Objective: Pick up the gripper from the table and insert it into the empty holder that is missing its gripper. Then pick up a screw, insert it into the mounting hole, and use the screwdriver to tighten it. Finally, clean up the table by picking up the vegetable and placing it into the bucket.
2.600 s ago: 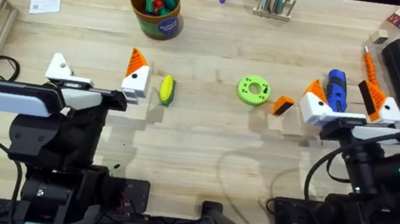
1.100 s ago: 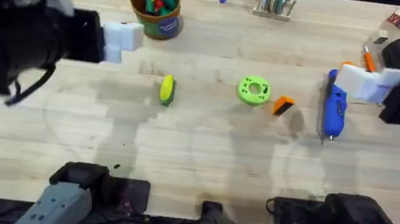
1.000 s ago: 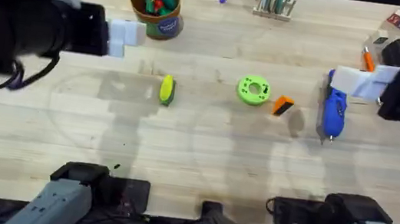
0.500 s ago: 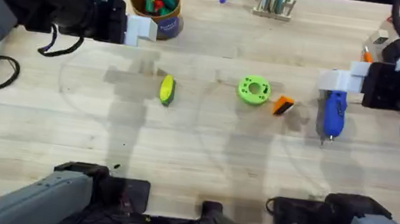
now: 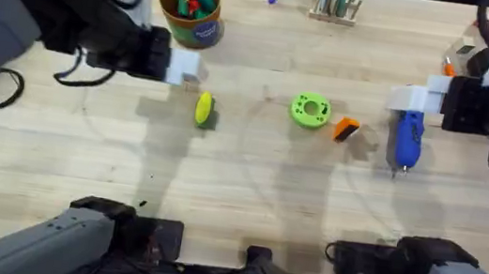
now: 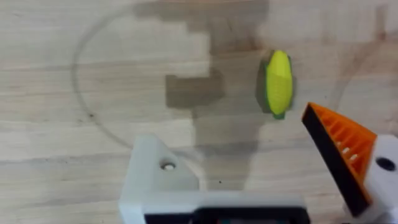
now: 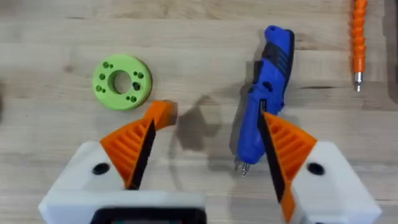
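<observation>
My right gripper [image 7: 208,121], spread wide and empty, should straddle the small orange plastic wedge fingertip [image 5: 346,129], seemingly at four o'clock of the flat green disc [image 5: 310,110].

Left wrist view: the vegetable [image 6: 278,83] lies on the wooden desk [image 6: 93,62] in the upper right of the frame, yellow with green edging. Left gripper [image 6: 261,168] jaws spread apart: the holder [image 6: 158,180], a bare white mount, at lower left; orange ribbed fingertip [image 6: 339,152] at lower right.
</observation>
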Controlling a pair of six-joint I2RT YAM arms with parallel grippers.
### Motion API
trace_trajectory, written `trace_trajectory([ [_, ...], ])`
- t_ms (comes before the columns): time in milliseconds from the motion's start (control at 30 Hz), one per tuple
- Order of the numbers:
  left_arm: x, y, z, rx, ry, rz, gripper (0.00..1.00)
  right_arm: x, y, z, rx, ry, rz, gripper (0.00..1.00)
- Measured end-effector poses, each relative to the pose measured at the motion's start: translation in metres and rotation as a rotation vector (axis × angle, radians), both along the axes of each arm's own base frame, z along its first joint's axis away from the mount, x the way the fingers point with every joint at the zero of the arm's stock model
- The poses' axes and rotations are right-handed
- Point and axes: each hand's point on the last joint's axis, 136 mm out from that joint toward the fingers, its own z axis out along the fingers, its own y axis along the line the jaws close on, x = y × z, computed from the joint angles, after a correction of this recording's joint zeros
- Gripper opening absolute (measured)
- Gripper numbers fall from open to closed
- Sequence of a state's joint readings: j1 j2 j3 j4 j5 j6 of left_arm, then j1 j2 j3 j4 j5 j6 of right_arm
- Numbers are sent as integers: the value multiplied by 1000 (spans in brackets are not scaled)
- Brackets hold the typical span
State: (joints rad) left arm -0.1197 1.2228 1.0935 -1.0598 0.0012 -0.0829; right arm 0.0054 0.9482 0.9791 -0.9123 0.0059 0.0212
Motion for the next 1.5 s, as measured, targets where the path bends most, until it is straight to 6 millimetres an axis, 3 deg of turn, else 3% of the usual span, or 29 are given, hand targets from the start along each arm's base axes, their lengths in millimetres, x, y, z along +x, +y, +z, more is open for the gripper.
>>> trace_trajectory([
  [233,-12,-32,-2,6,22,-19,985,1,0,0,0,1,0,991],
  [433,-24,-42,-14,-1,106,28,985,4,0,2,0,-14,0,990],
  [633,-9,-48,-50,21,203,63,985,4,0,2,0,-14,0,992],
  [800,-10,-48,-87,69,338,74,997,4,0,2,0,-14,0,991],
  [1000,-12,-47,-120,108,439,77,883,4,0,2,0,-14,0,991],
  [1067,-10,-48,-125,107,444,79,753,4,0,2,0,-14,0,991],
  [1233,-9,-49,-126,106,439,73,40,4,0,2,0,-14,0,991],
  [1500,-7,-49,-126,103,432,74,6,4,0,2,0,-14,0,991],
])
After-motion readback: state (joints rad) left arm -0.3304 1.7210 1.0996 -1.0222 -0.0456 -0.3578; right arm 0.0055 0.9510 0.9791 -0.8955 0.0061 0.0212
